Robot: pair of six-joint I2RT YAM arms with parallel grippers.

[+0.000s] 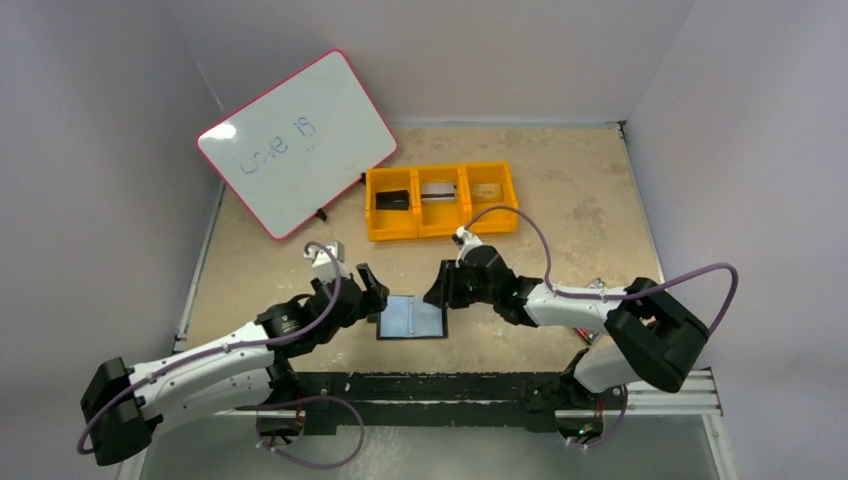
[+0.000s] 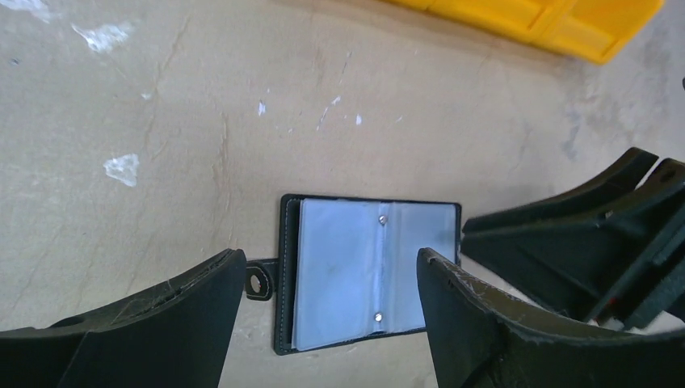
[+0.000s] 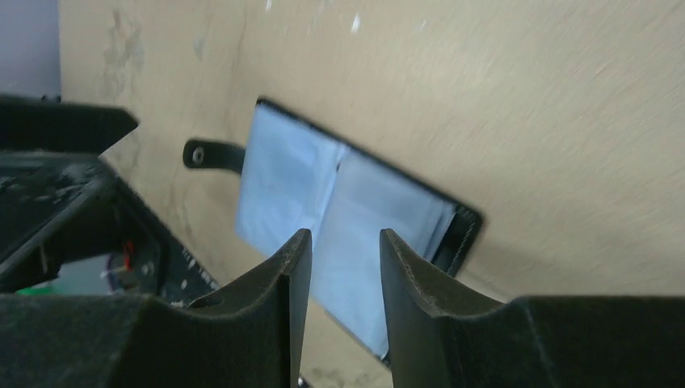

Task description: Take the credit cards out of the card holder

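The card holder (image 1: 412, 318) lies open and flat on the table, its pale grey-clear sleeves (image 2: 367, 271) facing up and its snap tab (image 2: 258, 280) sticking out. No card shows in those sleeves. My left gripper (image 2: 329, 260) hovers open over the holder (image 3: 339, 194), jaws wide on either side, by its left edge in the top view (image 1: 378, 296). My right gripper (image 3: 345, 238) is open with a narrower gap and nothing in it, at the holder's right edge (image 1: 436, 290). Credit cards lie in the orange tray: a black one (image 1: 392, 200), a silvery one (image 1: 438, 192), a tan one (image 1: 485, 190).
The orange three-compartment tray (image 1: 440, 232) stands behind the holder; its corner shows in the left wrist view (image 2: 565, 32). A pink-framed whiteboard (image 1: 298, 143) leans at the back left. The two grippers face each other closely across the holder. White walls close in the table.
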